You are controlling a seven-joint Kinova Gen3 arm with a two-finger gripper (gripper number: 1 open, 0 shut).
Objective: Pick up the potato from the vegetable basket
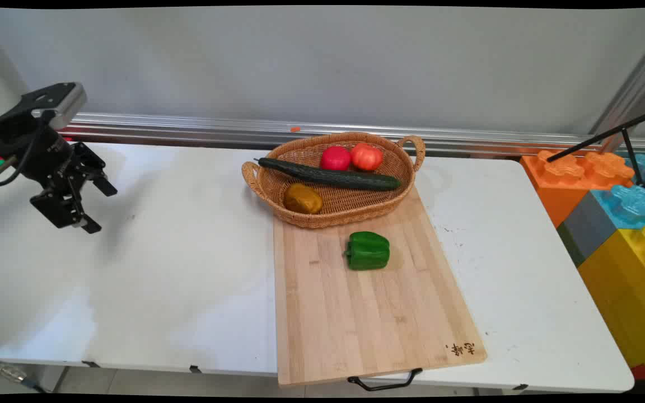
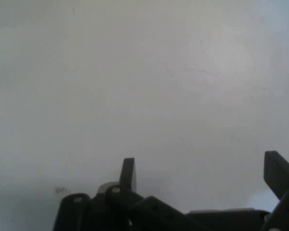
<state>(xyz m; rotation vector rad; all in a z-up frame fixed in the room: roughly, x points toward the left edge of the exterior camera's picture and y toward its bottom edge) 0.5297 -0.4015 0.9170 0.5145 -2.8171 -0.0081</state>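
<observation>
Hovering over the bench's (image 1: 132,291) left end, my end effector (image 1: 101,208) is spread wide and grips nothing; its two fingers (image 2: 128,173) stand well apart in the hand view, with only bare white bench (image 2: 144,86) beyond them. Nothing lies near it.

Well to the right, a board (image 1: 367,313) runs from the bench's middle to its near edge, where a black handle (image 1: 385,382) juts past the front. On the board's far half lies a green pepper (image 1: 368,251), alone and touching nothing else. A wicker basket (image 1: 277,198) sits across the board's far end, toward the bench's far edge. Inside it, a cucumber (image 1: 328,175) lies lengthwise across the middle, two red tomatoes (image 1: 336,158) (image 1: 367,156) sit side by side behind the cucumber, and a brown potato (image 1: 303,198) rests in front of it near the basket's left rim.

Past the bench's right end stand large coloured blocks (image 1: 619,224).
</observation>
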